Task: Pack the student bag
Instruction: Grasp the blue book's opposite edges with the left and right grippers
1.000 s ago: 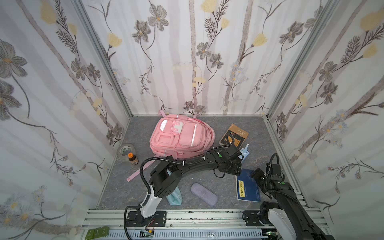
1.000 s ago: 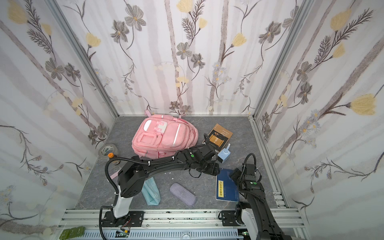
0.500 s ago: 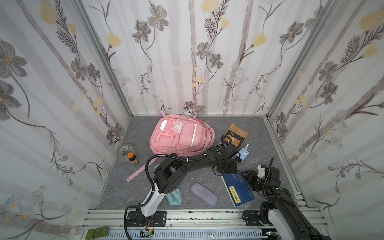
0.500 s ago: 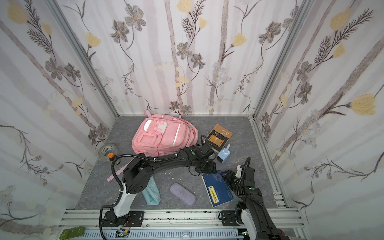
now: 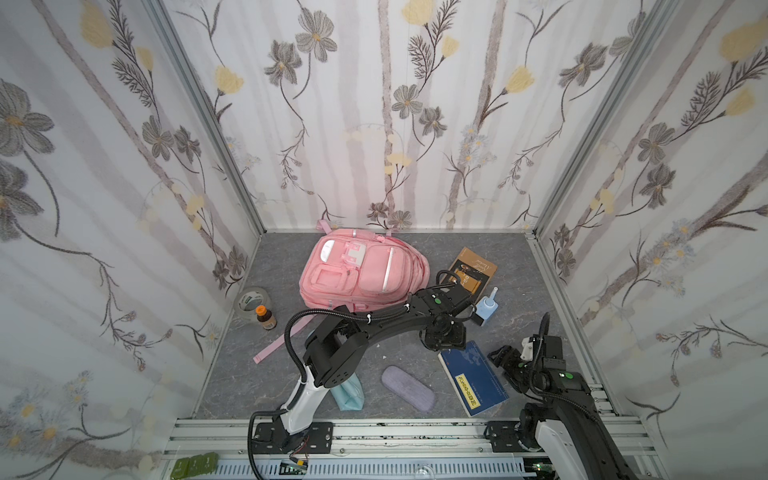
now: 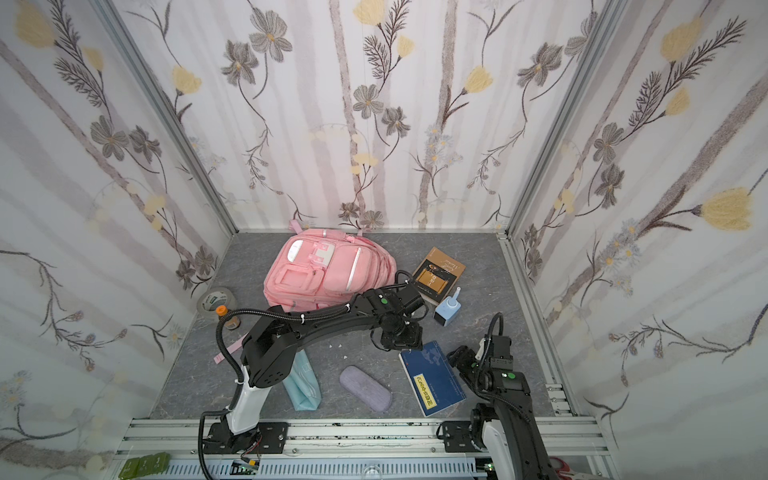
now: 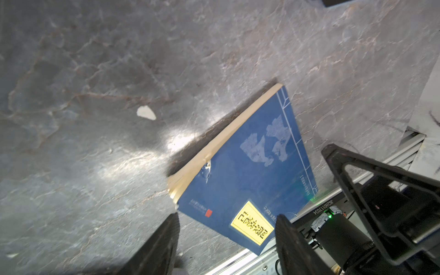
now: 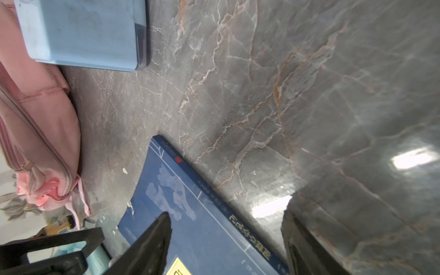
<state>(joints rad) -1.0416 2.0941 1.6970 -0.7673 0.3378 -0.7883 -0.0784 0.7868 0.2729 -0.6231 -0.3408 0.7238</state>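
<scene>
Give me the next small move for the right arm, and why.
Probably lower the right gripper and close on the spine edge of the blue book: the open jaws straddle that edge, and the book lies flat on the table, outside the student bag.

Pink student bag (image 5: 361,270); blue, yellow-labelled book (image 5: 473,374)

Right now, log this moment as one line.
left gripper: open, by blue book | right gripper: open, at its edge | blue book: ungripped | student bag: apart from grippers
</scene>
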